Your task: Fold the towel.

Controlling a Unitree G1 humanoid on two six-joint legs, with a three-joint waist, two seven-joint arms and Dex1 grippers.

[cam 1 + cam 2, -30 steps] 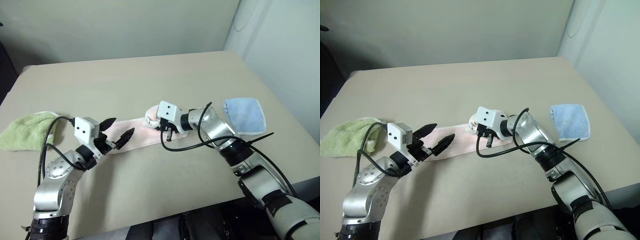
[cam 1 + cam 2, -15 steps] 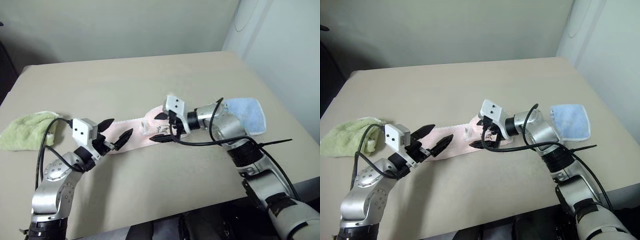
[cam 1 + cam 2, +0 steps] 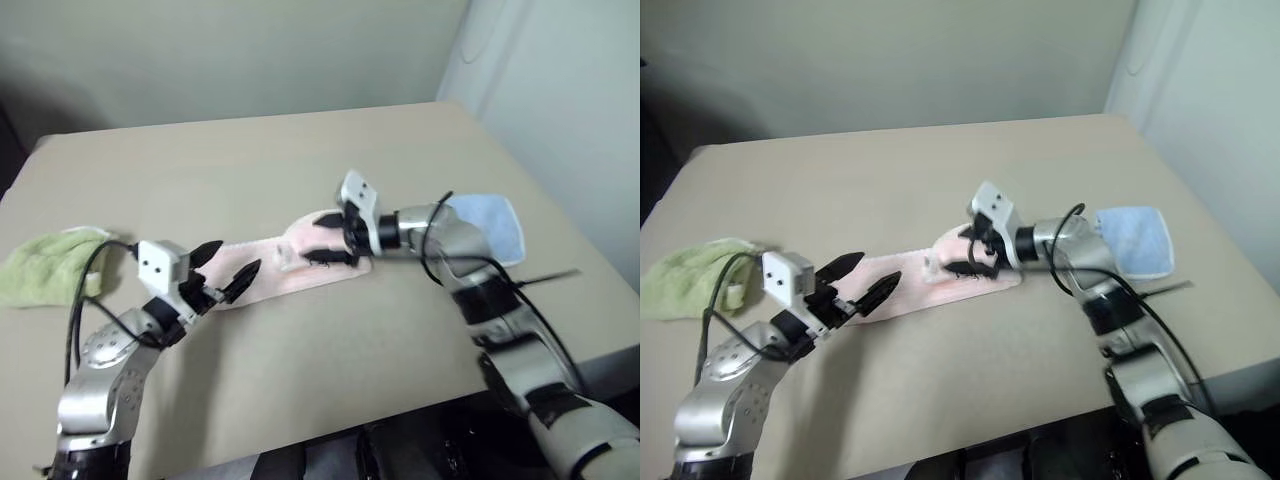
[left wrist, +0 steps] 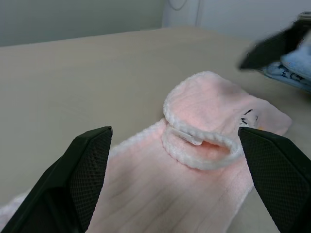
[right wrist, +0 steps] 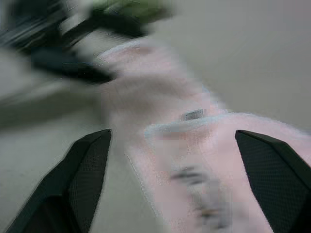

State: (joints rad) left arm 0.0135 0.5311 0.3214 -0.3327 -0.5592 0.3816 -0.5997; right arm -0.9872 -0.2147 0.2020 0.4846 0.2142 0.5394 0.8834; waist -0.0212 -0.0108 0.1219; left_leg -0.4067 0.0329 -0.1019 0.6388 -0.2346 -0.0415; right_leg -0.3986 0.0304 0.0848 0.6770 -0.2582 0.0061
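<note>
The pale pink towel (image 3: 300,268) lies as a long strip across the middle of the tan table (image 3: 300,150). Its right end is folded back over itself, with the white edging and a small loop (image 4: 187,137) on top and the dark logo (image 4: 249,115) beside the fold. My right gripper (image 3: 322,240) hovers just above that folded end, open, with nothing between its fingers (image 5: 82,174). My left gripper (image 3: 234,262) is open over the strip's left part, its fingers (image 4: 82,179) spread wide and holding nothing.
A light green cloth (image 3: 45,265) lies crumpled at the table's left edge. A light blue cloth (image 3: 490,228) sits folded by the right edge, behind my right arm. Black cables (image 3: 545,275) hang from both wrists.
My right gripper opened and let go of the towel's end, which now lies folded over the strip. It then rose and rolled. The left gripper stayed put, open.
</note>
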